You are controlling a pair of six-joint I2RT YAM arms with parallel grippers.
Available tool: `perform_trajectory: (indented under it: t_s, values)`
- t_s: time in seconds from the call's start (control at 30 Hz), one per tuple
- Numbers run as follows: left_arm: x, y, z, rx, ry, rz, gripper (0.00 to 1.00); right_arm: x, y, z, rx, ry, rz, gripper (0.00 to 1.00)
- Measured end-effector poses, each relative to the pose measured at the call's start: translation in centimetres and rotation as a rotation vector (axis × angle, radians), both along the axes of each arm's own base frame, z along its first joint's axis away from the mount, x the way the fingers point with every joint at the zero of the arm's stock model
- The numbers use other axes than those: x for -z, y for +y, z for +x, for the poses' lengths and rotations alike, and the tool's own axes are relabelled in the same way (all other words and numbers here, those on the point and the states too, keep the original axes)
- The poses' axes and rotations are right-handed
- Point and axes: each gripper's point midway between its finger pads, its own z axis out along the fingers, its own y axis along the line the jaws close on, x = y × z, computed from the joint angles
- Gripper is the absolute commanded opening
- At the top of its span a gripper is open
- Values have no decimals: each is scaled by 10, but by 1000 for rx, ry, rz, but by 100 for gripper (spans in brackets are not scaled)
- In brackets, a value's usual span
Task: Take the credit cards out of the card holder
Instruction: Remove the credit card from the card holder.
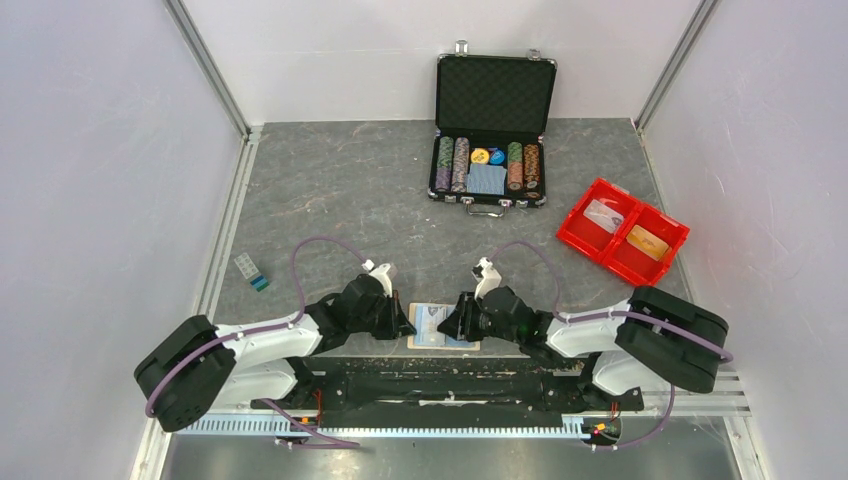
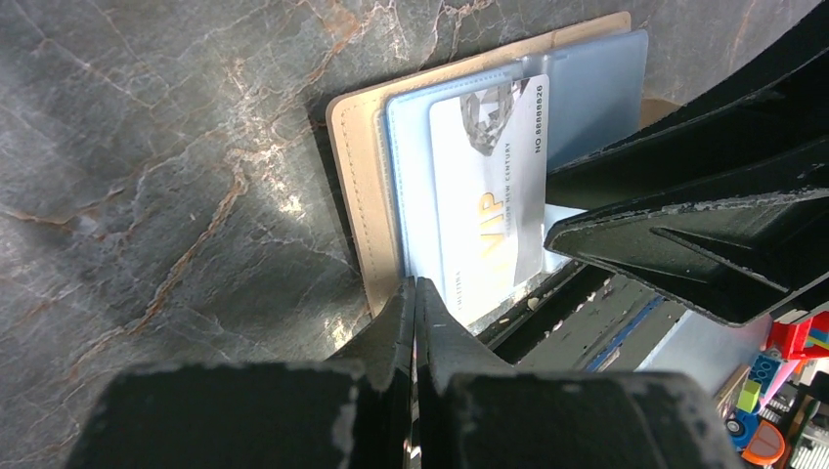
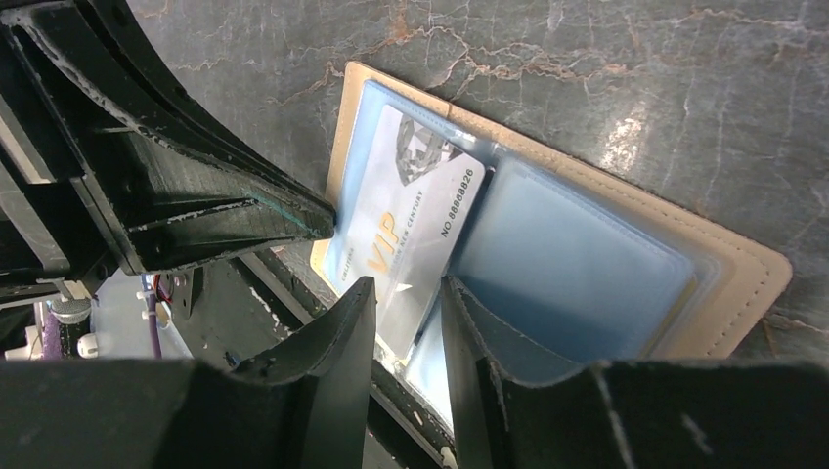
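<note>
The tan card holder (image 1: 443, 327) lies open at the table's near edge between both grippers. In the left wrist view its tan cover (image 2: 357, 176) holds pale blue sleeves, with a white "VIP" card (image 2: 489, 186) in the nearest one. My left gripper (image 2: 414, 285) is shut, its tip resting at the holder's left edge. My right gripper (image 3: 406, 293) is open by a narrow gap, its fingers straddling the near corner of the VIP card (image 3: 411, 210); an empty blue sleeve (image 3: 567, 264) lies beside it. A pale card (image 1: 603, 213) and an orange-yellow card (image 1: 648, 241) lie in the red tray (image 1: 622, 230).
An open black chip case (image 1: 495, 130) with poker chips stands at the back. A small blue-teal block (image 1: 252, 272) lies on the left. The arms' base rail runs right below the holder.
</note>
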Motion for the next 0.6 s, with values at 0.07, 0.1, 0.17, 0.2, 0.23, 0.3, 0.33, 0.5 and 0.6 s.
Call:
perform_trajectory:
  t_s: [0.07, 0.1, 0.17, 0.2, 0.23, 0.3, 0.33, 0.5, 0.6]
  values:
    - [0, 0, 0, 0, -1, -2, 3, 1, 1, 1, 5, 10, -8, 35]
    - [0, 0, 0, 0, -2, -3, 3, 1, 2, 2, 7, 13, -11, 34]
    - [0, -1, 0, 1, -4, -5, 3, 1, 4, 3, 10, 19, -15, 34]
    - [0, -1, 1, 1, -5, -6, 3, 2, 4, 3, 11, 23, -16, 34]
    - [0, -1, 1, 1, -5, -6, 3, 2, 4, 3, 12, 25, -16, 33]
    - [0, -1, 1, 1, -5, -6, 3, 2, 5, 3, 12, 28, -11, 33]
    - [0, -1, 1, 1, -5, -7, 3, 2, 6, 3, 13, 30, -7, 33]
    - [1, -1, 1, 1, -9, -12, 3, 1, 6, 2, 10, 29, 21, 29]
    - [1, -1, 1, 2, -11, -15, 3, 1, 5, -1, 4, 31, 45, 24]
